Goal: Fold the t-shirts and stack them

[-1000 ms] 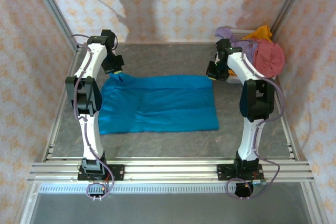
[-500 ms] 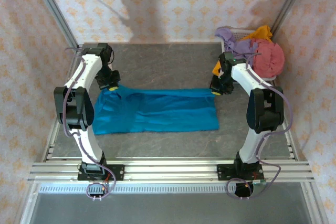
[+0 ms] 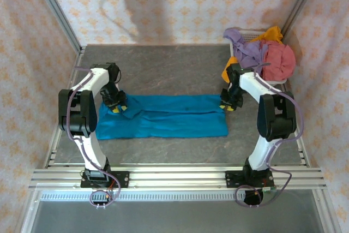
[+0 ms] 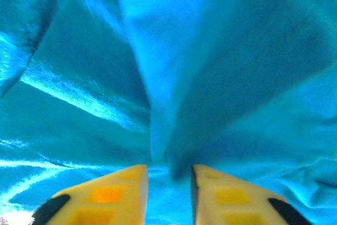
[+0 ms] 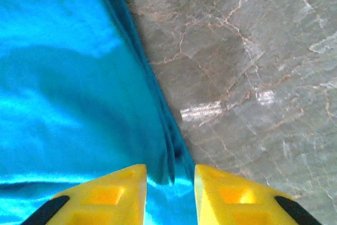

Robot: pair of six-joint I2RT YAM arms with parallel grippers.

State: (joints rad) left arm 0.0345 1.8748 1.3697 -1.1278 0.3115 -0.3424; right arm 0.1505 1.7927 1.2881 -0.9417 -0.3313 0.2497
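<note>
A teal-blue t-shirt (image 3: 169, 117) lies folded into a long band across the middle of the table. At the band's left end my left gripper (image 3: 118, 107) is low on the cloth. In the left wrist view its yellow fingers (image 4: 118, 193) stand a little apart, a raised ridge of the teal t-shirt (image 4: 158, 77) running into the gap of the gripper (image 4: 168, 185). My right gripper (image 3: 228, 106) sits at the band's right end. Its jaws (image 5: 169, 185) are parted, and the layered edge of the t-shirt (image 5: 79, 77) lies loose between them.
A white basket (image 3: 252, 32) stands at the back right corner, heaped with a lavender t-shirt (image 3: 245, 47), an orange-yellow one (image 3: 272, 33) and a dusty red one (image 3: 279, 61). Grey marbled table (image 3: 163, 69) lies bare behind the shirt, and metal rails (image 3: 174, 177) run along the near edge.
Both grippers came toward the near side, carrying the teal shirt's far edge over so the shirt is now a narrower band. Their jaws went from shut to parted.
</note>
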